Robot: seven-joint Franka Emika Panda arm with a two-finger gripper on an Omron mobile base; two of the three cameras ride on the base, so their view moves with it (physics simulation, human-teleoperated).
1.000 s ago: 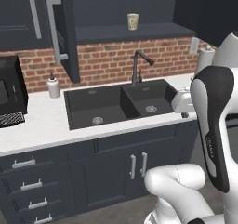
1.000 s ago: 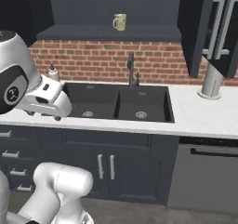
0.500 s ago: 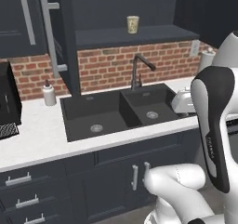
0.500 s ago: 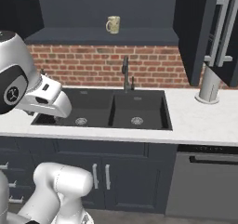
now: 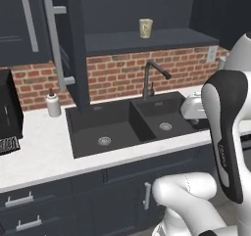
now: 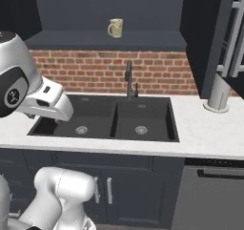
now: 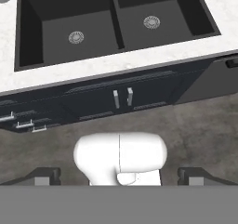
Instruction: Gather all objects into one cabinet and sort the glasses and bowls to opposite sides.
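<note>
— Brick wall behind the sink (image 6: 109, 119); why does the cup (image 6: 115, 27) sit top centre of frame?
— It's shelved in the open cabinet (image 5: 73, 49).
— Fingers (image 7: 46, 175)?
— Spread wide, holding nothing.

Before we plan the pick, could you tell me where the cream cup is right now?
The cream cup stands on the open cabinet's dark shelf, above the brick wall and the faucet over the sink, in both base views.
</note>
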